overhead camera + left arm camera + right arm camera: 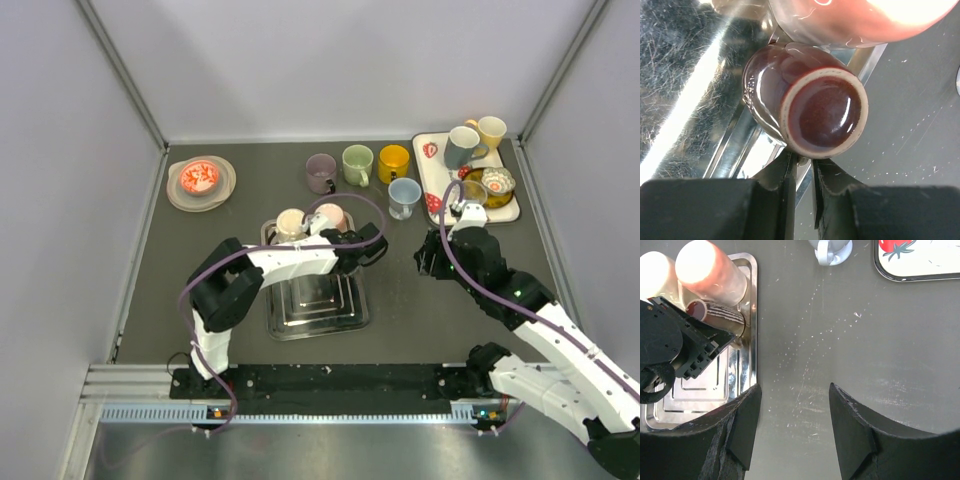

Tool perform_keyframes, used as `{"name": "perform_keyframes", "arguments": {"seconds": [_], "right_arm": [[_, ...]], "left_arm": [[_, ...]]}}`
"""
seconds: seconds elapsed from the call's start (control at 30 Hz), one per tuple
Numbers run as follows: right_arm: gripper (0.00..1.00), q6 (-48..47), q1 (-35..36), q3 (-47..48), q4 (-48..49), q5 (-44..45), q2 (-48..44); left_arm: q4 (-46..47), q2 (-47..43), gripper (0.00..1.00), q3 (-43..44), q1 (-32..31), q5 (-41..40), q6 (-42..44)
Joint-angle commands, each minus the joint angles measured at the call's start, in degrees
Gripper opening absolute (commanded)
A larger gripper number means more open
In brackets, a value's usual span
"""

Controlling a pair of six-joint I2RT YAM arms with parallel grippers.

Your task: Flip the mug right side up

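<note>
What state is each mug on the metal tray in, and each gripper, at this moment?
Dark brown glazed mug: tipped over, base facing the left wrist camera.
Left gripper: closed on that mug's lower edge.
Pink mug: upside down.
Cream mug: upside down.
Right gripper: open, empty.

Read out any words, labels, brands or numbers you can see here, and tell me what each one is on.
No readable text anywhere.
Strawberry-print tray: pictures only, no lettering.
Brown mug: no mark on its base.
Other mugs: too small to tell.

White arm links [300,262], black joints [228,295], looping purple cables [183,300]
</note>
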Motion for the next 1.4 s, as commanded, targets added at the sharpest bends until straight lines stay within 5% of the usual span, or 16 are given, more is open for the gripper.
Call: {"name": "perform_keyframes", "arguments": {"seconds": [0.0,0.17,0.7,0.9,1.03,1.17,1.37], "right_arm": [[0.57,-0.09,0.44,-0.19,0.66,0.45,-1.04],[0.57,0.26,0.44,-0.45,0.75,0.27,-1.30],[0.57,1.93,0.44,-3.17,1.80,-2.36,-2.00],[0.56,3.16,0.35,-6.07,3.03,-3.94,-2.27],[0.56,3.69,0.44,-7.22,3.65,-4.73,-2.62],[0.56,4.13,0.44,-8.62,4.61,-7.19,-2.79],[0.56,5.62,0.35,-12.22,10.50,-15.78,-4.64]], "left_arm": [[-0.30,-3.46,0.15,-3.89,0.33,0.62,1.24],[1.02,-6.45,0.00,-7.94,0.33,1.06,3.00],[10.50,-19.37,0.00,-19.45,-1.07,13.36,24.79],[27.19,-28.33,0.00,-30.43,-1.60,19.51,37.53],[29.84,-31.58,0.00,-34.30,-1.60,21.01,43.51],[33.26,-33.26,0.00,-38.08,-1.60,23.20,46.24],[50.65,-40.72,0.00,-48.10,-1.60,28.04,46.77]]}}
